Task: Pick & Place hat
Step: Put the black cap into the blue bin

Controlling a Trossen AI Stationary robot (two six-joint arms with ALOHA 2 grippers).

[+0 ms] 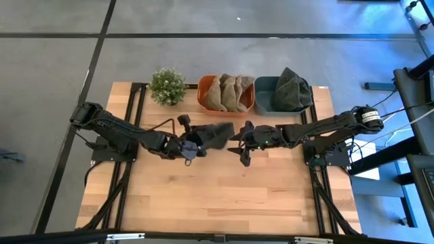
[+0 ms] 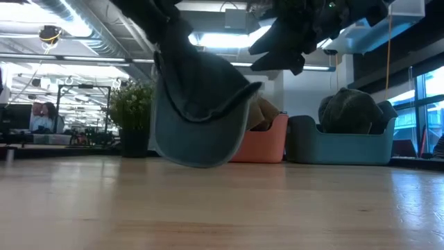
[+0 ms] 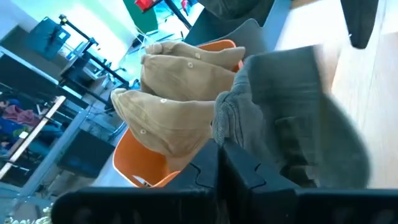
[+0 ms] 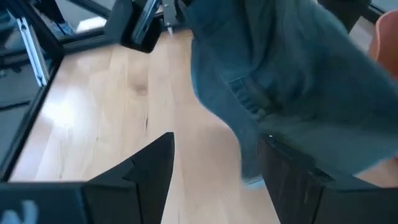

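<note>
Item: dark grey-blue cap (image 1: 215, 133), soft denim-like cloth, stitched panels, curved brim. I see it held above table (image 1: 203, 196) centre, crown up, brim hanging down, long axis running nine to three o'clock. Left gripper (image 1: 192, 145) is clenched on its nine o'clock edge; right gripper (image 1: 242, 144), at three o'clock, is released.

Colours on your table
You have a dark grey hat (image 1: 215, 133), tan hats (image 1: 228, 93) in an orange bin (image 1: 202, 95), dark green hats (image 1: 293, 88) in a teal bin (image 1: 263, 96), on pale wood table (image 1: 203, 190).
</note>
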